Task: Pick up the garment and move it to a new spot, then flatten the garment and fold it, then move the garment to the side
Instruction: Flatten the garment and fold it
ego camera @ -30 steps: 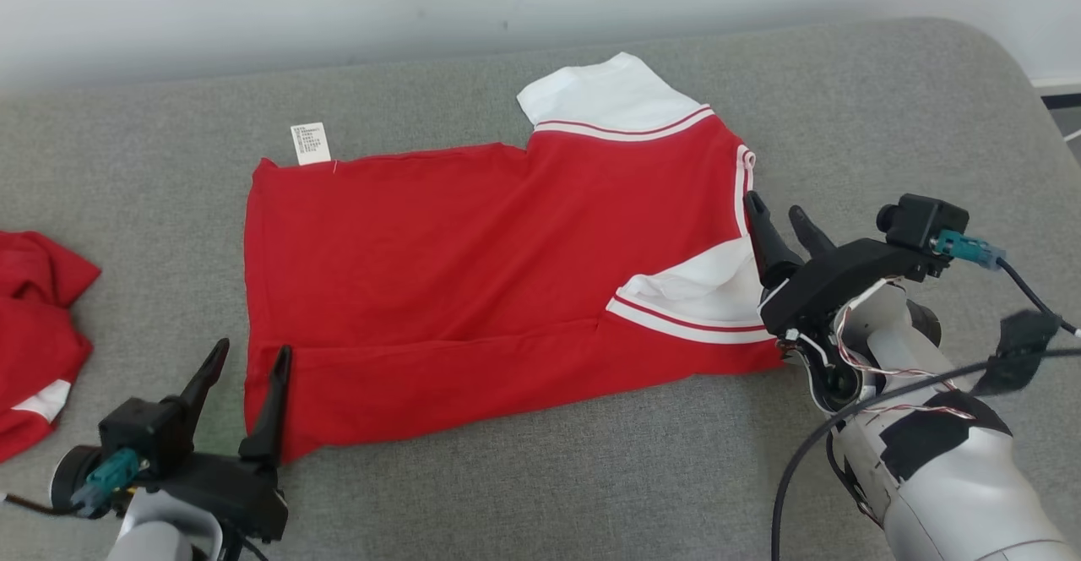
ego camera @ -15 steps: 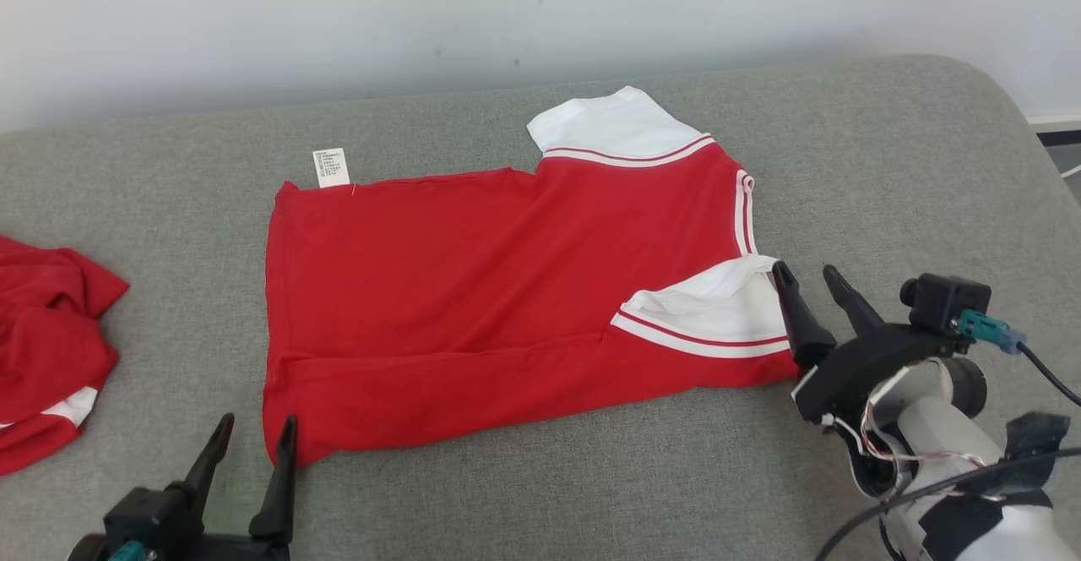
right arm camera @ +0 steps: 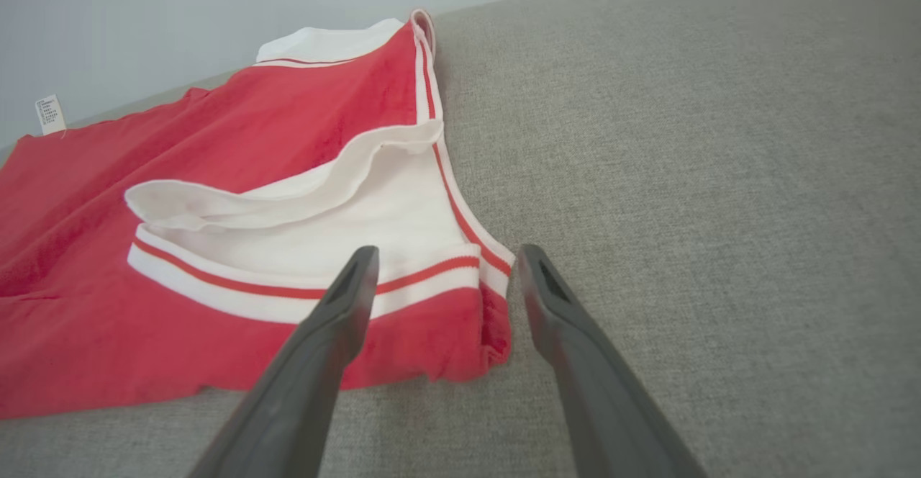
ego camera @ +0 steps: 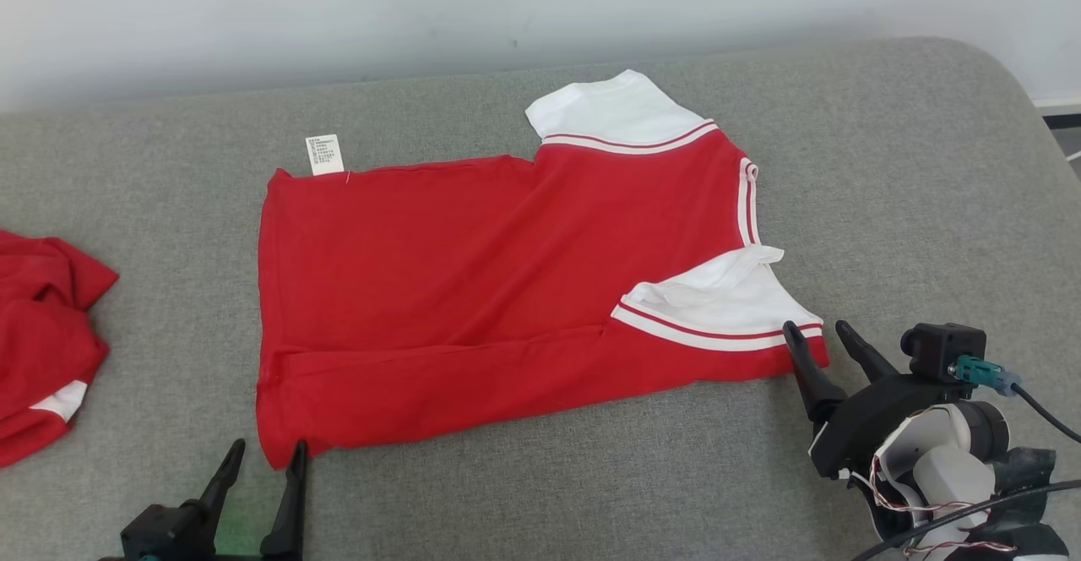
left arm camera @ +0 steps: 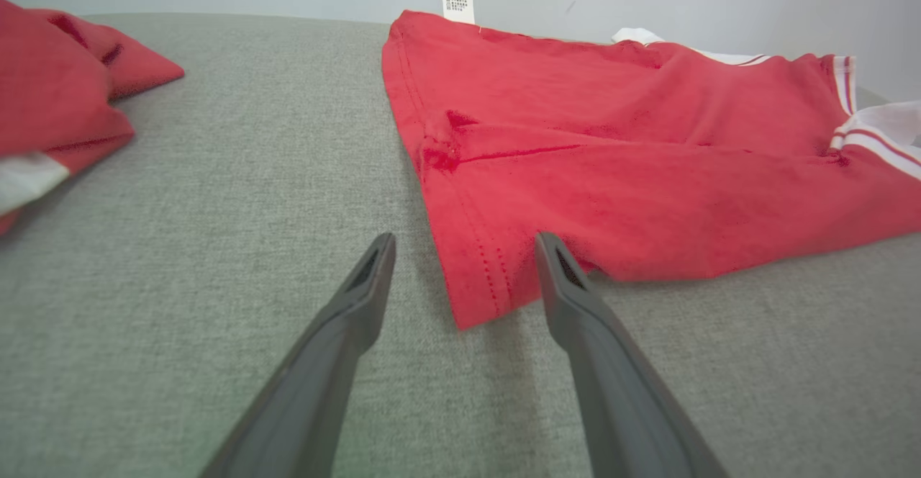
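Observation:
The garment [ego camera: 473, 265] is a red shirt with white sleeves and red-and-white trim, lying partly folded and flat on the grey cushion [ego camera: 887, 164]. A white label [ego camera: 323, 155] sticks out at its far left corner. My left gripper [ego camera: 263, 461] stands open at the near left corner [left arm camera: 478, 298] of the shirt, the corner's tip between its fingers. My right gripper [ego camera: 817, 334] is open at the near right corner [right arm camera: 489, 319], beside the white sleeve [right arm camera: 324, 226], holding nothing.
A second red garment [ego camera: 42, 333] lies crumpled at the left edge of the cushion, also seen in the left wrist view [left arm camera: 57, 89]. A pale wall [ego camera: 422, 3] runs behind. The cushion's rounded right end [ego camera: 1005, 88] drops off near the floor.
Both grippers have drawn back toward me from the shirt's near edge, the right one off the white sleeve to the corner. The head camera has shifted. The shirt lies as before.

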Controlling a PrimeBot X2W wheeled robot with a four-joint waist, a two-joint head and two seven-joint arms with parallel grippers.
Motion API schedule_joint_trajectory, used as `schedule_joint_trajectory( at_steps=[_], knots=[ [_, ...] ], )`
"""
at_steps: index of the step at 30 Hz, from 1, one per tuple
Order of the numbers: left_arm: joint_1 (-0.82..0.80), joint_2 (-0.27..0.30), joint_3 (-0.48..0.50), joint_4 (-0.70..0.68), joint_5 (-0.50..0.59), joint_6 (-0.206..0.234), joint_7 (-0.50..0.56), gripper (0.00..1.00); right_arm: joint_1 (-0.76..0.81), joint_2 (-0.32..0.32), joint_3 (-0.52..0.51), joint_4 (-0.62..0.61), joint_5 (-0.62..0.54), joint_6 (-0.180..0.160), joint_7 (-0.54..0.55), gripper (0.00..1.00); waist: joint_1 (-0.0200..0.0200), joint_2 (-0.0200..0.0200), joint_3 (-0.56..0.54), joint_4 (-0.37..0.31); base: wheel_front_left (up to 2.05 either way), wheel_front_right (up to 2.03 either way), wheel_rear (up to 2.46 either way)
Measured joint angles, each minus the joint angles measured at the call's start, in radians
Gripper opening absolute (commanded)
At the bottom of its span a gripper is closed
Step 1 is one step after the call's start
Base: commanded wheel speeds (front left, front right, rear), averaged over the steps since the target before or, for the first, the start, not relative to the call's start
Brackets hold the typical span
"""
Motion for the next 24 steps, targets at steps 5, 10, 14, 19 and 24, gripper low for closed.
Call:
schedule_joint_trajectory(
  at_steps=[5, 10, 14, 19, 24],
  knots=[
    [-0.014, -0.012, 0.011, 0.039, 0.003, -0.010, 0.000, 1.00, 0.013, 0.009, -0.025, -0.012, -0.021, 0.000, 0.024, 1.00, 0.0000, 0.0000, 0.012, -0.003, 0.00, 0.00, 0.00],
    [-0.040, -0.022, 0.018, 0.077, 0.012, -0.020, 0.000, 1.00, 0.021, 0.020, -0.038, -0.021, -0.043, 0.000, 0.052, 1.00, 0.0001, 0.0000, 0.026, -0.004, 0.00, 0.00, 0.00],
    [-0.054, -0.032, 0.016, 0.098, 0.015, -0.037, 0.000, 0.00, 0.030, 0.028, -0.046, -0.032, -0.054, 0.000, 0.063, 0.00, 0.0001, 0.0000, 0.030, -0.006, 0.00, 0.00, 0.00],
    [-0.054, -0.040, 0.018, 0.095, 0.025, -0.045, 0.000, 0.00, 0.048, 0.037, -0.057, -0.046, -0.054, 0.000, 0.071, 0.00, 0.0002, 0.0000, 0.016, -0.006, 0.00, 0.00, 0.00],
    [-0.012, -0.050, 0.023, 0.059, 0.034, -0.045, 0.000, 0.00, 0.089, 0.034, -0.086, -0.080, -0.041, 0.000, 0.071, 0.00, 0.0001, 0.0000, -0.015, 0.000, 0.00, 0.00, 0.00]
  ],
)
